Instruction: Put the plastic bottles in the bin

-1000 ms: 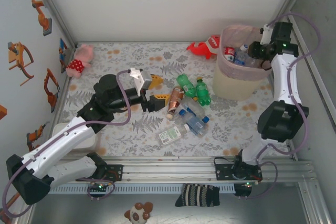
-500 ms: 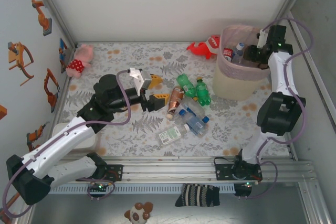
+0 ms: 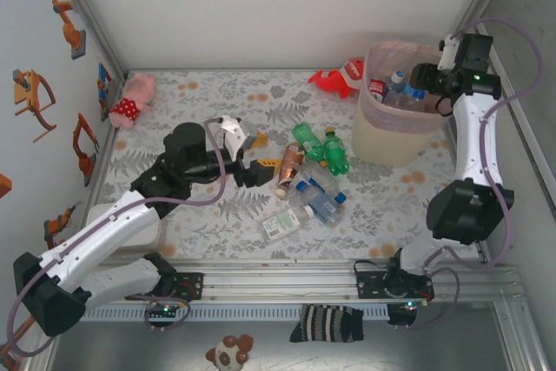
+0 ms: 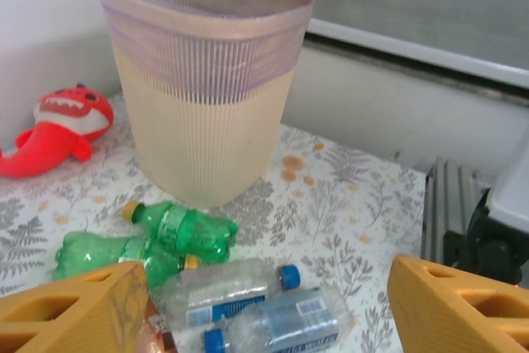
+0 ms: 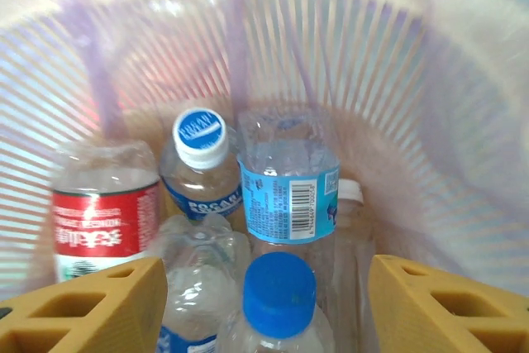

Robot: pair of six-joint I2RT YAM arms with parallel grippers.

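In the overhead view we see the tall cream ribbed bin (image 3: 382, 141), pink-lined at the rim, at upper right. The right gripper (image 3: 423, 76) hangs over its mouth, its yellow fingers (image 5: 91, 303) spread and empty. Inside stand clear blue-capped plastic bottles (image 5: 285, 196). Mid-frame, clear and green bottles (image 3: 314, 182) lie beside the left gripper (image 3: 256, 152), which is also spread wide and holds nothing.
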